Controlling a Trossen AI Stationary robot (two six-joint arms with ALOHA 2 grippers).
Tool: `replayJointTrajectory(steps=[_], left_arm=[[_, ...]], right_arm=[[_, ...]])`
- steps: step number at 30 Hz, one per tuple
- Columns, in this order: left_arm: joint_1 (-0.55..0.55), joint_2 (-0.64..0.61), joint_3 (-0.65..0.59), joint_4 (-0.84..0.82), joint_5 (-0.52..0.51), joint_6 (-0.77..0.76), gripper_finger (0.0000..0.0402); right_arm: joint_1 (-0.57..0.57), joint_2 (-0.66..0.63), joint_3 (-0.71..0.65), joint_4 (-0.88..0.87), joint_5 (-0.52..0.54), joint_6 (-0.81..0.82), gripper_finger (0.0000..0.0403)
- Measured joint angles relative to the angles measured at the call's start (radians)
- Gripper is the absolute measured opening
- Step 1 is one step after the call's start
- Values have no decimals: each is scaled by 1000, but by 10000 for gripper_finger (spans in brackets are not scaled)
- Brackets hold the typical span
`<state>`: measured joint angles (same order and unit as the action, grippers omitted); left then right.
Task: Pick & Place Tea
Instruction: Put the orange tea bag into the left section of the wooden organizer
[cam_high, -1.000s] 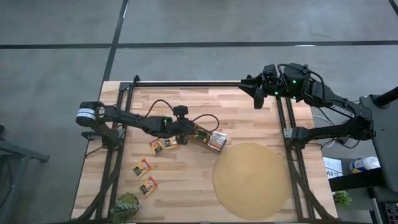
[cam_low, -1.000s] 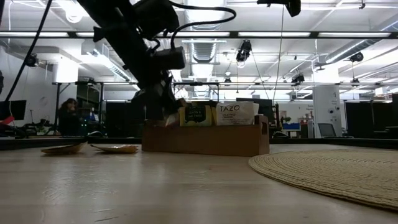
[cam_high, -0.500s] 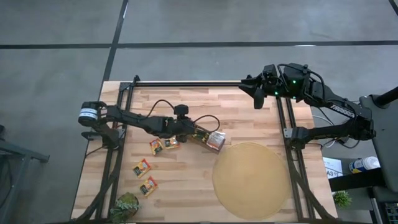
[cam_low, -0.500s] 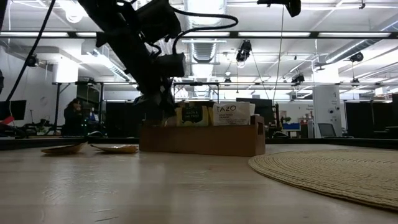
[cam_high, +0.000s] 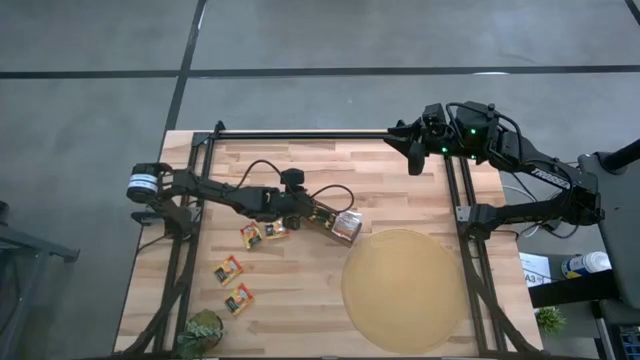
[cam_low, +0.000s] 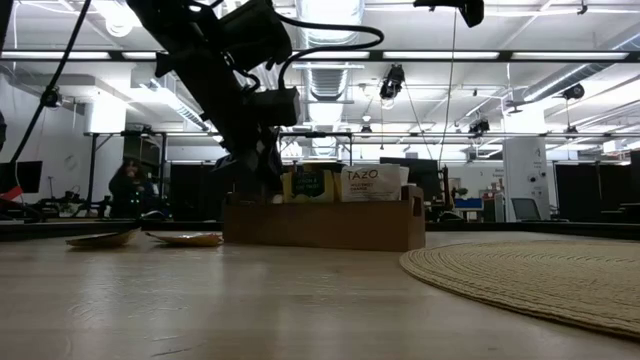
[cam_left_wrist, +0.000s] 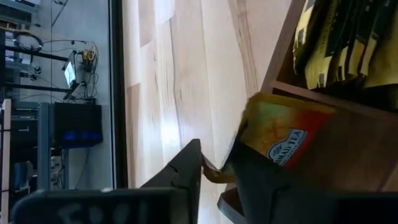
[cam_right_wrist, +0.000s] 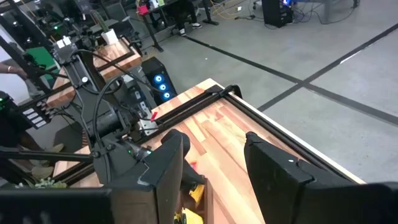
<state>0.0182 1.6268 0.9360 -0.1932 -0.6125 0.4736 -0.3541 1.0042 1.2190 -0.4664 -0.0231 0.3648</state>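
The brown wooden box (cam_high: 338, 224) stands at the table's middle, beside the round tan mat (cam_high: 405, 290). Tea sachets stand upright in it: a green one (cam_low: 308, 184), a white one (cam_low: 372, 182) and yellow-green ones (cam_left_wrist: 336, 43). My left gripper (cam_left_wrist: 214, 165) is at the box's left end, its fingers a little apart. An orange-red sachet (cam_left_wrist: 280, 134) leans in the end compartment, one corner between those fingers. Several orange sachets (cam_high: 250, 236) (cam_high: 230, 269) lie flat on the table. My right gripper (cam_right_wrist: 214, 168) waits open, high over the far right. My left gripper has the orange-red sachet's lower corner (cam_left_wrist: 213, 177) between its two fingers, which come slanting down from the table's left. A gap shows between the fingers, and I cannot tell whether either one touches the corner. The rest of the sachet leans inside the box.
A small green plant (cam_high: 205, 333) sits at the near left corner. Black frame rails (cam_high: 320, 133) run along the far, left and right edges. Bare wood lies between the loose sachets and the mat. A person (cam_low: 125, 190) sits far off in the room.
The wooden box has slid a little toward the table's left edge, with my left gripper staying at its end. My right arm has kept still.
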Motion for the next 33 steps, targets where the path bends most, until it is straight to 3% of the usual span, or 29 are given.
replayJointTrajectory(steps=[6,19,24,28,33], left_arm=[[1,-4,4,-3,0,6,119],[12,-13,51,-22,-3,4,124],[12,-36,64,-77,-96,15,124],[14,-86,153,-226,-110,-109,124],[40,-147,252,-486,18,-372,124]], right_arm=[[0,0,0,0,0,-3,169],[0,0,0,-1,-3,-31,169],[0,0,0,-1,-3,-35,169],[0,0,0,-2,-4,-35,169],[0,0,0,-3,-12,-39,169]])
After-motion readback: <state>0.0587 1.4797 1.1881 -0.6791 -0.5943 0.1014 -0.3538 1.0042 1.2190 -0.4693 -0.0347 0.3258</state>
